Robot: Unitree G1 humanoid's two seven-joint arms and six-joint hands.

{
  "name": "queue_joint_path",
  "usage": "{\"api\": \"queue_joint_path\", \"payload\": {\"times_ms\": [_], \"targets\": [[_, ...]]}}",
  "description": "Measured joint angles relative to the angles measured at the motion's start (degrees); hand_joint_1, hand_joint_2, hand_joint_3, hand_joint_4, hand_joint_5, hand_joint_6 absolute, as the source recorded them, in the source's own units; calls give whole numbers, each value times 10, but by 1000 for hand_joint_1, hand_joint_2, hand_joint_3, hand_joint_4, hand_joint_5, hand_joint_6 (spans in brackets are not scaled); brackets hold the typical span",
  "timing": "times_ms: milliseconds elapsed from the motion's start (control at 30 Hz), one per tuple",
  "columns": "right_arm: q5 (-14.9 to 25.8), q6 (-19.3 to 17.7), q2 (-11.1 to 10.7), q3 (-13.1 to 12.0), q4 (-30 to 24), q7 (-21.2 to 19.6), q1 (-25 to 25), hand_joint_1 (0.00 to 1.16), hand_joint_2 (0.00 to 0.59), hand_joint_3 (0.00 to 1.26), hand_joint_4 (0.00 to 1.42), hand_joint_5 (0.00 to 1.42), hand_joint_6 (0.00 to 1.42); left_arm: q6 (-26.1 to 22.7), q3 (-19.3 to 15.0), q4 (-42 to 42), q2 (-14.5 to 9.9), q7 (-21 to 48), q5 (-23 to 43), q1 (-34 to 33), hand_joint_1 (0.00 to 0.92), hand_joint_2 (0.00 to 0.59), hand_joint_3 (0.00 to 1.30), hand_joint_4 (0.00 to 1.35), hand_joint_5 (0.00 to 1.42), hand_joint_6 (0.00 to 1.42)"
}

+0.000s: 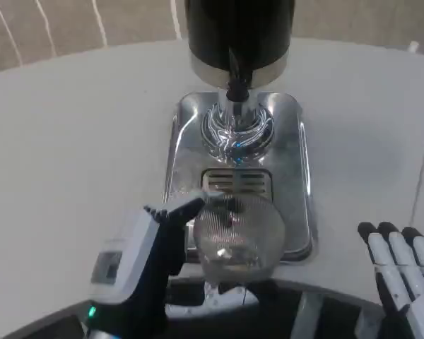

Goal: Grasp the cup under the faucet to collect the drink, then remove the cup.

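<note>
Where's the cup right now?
Head view, low centre: the cup is held by the left robot hand over the front edge of the metal tray, short of the faucet.

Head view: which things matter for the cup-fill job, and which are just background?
Job:
- clear cup, held by left hand over the drip grille
- faucet on the black dispenser
- chrome drip tray

Background:
- right hand, holding nothing, fingers extended
- white table
</note>
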State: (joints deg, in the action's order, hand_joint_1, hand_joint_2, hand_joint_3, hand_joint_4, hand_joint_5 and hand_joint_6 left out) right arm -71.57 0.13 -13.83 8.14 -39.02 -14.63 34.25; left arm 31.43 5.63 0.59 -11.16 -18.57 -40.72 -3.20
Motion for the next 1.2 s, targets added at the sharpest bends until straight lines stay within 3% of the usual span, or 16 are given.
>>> {"api": "queue_joint_path", "payload": {"times_ms": [367, 733, 967, 1200], "targets": [[-46, 13, 43, 29, -4, 1, 13, 412, 462, 15, 0, 2, 80, 0, 10, 170, 0, -27, 20, -132, 705, 102, 1055, 1336, 1377, 1424], [-68, 24, 63, 30, -21, 0, 46, 404, 463, 15, 0, 2, 71, 3, 26, 313, -7, -57, 35, -242, 706, 101, 1052, 1336, 1377, 1424], [-67, 27, 66, 18, -24, -6, 57, 397, 457, 15, 0, 2, 67, 6, 46, 395, -16, -77, 40, -298, 707, 101, 1057, 1336, 1377, 1424], [-69, 27, 66, 22, -23, -7, 53, 392, 456, 15, 0, 2, 66, 8, 66, 470, -20, -116, 40, -354, 707, 101, 1064, 1336, 1377, 1424]]}}
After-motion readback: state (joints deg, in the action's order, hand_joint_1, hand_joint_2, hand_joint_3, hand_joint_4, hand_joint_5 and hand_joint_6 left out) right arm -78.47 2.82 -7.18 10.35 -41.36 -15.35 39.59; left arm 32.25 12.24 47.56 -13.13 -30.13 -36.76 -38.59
